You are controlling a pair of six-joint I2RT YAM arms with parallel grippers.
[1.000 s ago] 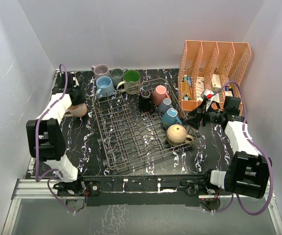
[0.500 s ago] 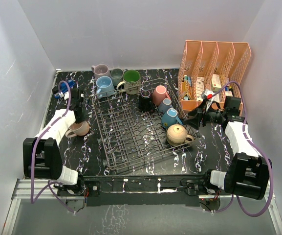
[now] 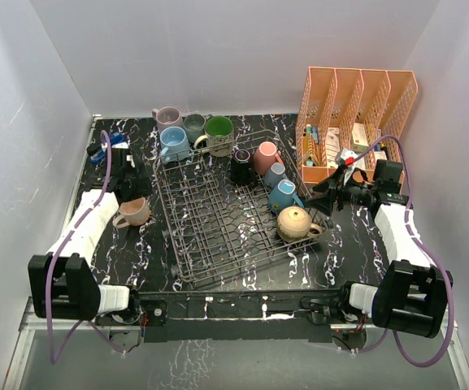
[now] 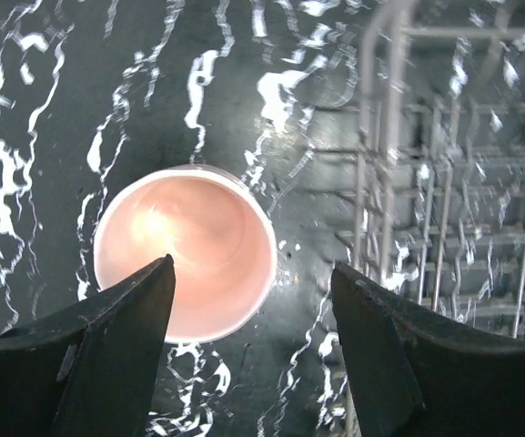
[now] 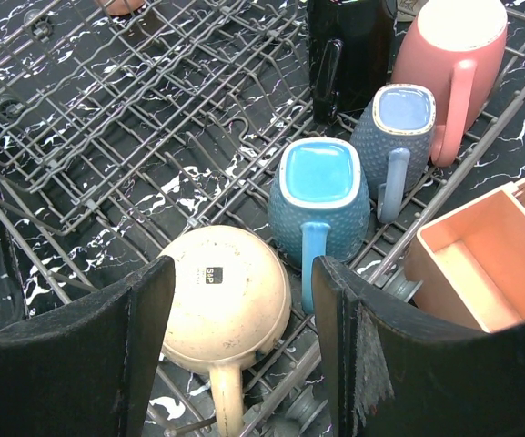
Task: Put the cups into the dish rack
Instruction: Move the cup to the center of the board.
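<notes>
A peach cup [image 3: 134, 212] stands upright on the table just left of the dish rack [image 3: 210, 244]. My left gripper [image 3: 132, 188] hangs open above it. In the left wrist view the cup [image 4: 185, 253] lies partly in the gap, partly behind the left finger [image 4: 126, 319], and nothing is held. Black [image 3: 241, 166], pink [image 3: 265, 157], grey-blue [image 3: 275, 174], teal [image 3: 284, 195] and cream [image 3: 295, 222] cups sit in the rack's right side. My right gripper [image 5: 244, 269] is open above the upturned cream cup [image 5: 226, 300], holding nothing.
Mauve [image 3: 167, 119], light blue [image 3: 174, 145], grey [image 3: 193, 126] and green-lined [image 3: 218, 130] cups stand on the table behind the rack. An orange mesh file organizer [image 3: 356, 106] stands at the back right, close to my right arm. White walls enclose the table.
My left gripper brought the peach cup forward along the rack's left side, set it on the table and opened. The right arm has not moved.
</notes>
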